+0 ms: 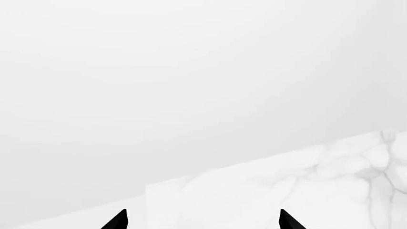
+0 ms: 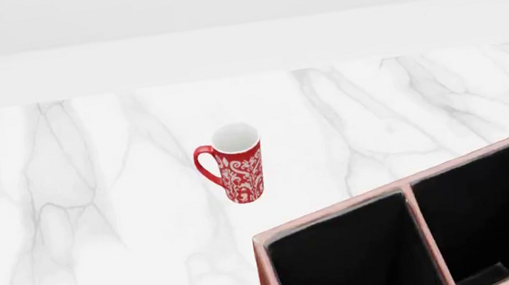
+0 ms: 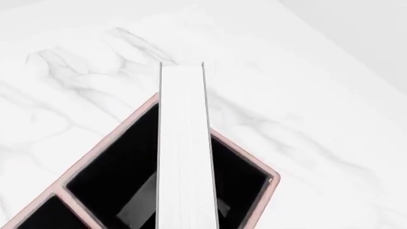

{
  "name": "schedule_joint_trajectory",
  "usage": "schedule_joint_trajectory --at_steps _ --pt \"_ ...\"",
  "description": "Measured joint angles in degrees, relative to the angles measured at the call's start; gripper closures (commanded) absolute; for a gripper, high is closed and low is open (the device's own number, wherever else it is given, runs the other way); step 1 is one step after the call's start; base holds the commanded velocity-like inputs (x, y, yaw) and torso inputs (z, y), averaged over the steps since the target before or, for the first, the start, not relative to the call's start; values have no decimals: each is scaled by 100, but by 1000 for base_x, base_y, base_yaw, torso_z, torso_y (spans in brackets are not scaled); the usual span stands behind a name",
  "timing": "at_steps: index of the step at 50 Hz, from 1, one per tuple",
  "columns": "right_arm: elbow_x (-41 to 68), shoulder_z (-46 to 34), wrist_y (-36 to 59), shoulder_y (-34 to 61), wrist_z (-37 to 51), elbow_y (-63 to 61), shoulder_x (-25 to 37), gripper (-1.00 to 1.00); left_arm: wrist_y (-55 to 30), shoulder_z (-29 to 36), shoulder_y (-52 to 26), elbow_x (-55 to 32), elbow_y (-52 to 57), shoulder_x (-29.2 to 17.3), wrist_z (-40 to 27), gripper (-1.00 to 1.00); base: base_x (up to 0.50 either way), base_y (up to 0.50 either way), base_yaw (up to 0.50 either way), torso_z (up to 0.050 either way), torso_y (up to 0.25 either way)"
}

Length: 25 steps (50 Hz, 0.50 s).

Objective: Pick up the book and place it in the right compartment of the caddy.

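In the right wrist view the book (image 3: pixel 183 152) is filling the middle of the picture, seen edge-on, its white pages running between two thin dark cover lines. It is hanging over a black-lined corner compartment of the caddy (image 3: pixel 245 152), whose pale pink rim is showing on both sides of it. Open black space is lying to either side of the page block, more on one side than the other, and a divider is crossing near the picture's lower corner. The right hand itself is not showing, so I cannot tell how its fingers are standing, nor whether the book is touching the caddy's floor.

In the head view the caddy is sitting nearest, cut off by the lower right edge, with two large compartments split by a reddish divider. Beyond its rim the marble table (image 2: pixel 68 236) is lying open toward the left. A red-and-white patterned mug (image 2: pixel 234 165) is standing upright, well apart from the caddy, handle to the left. Farther back a white wall is rising.

The left hand (image 1: pixel 202 220) is showing two black tips spread apart, holding nothing, above the table edge
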Motion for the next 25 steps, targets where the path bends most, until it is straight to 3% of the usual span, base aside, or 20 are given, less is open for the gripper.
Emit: schedule_joint_trajectory --at_steps 25 --pt "-398 -226 -373 -471 -750 -44 -110 100 10 21 5 9 13 -10 -6 -100 0 0 0 0 1"
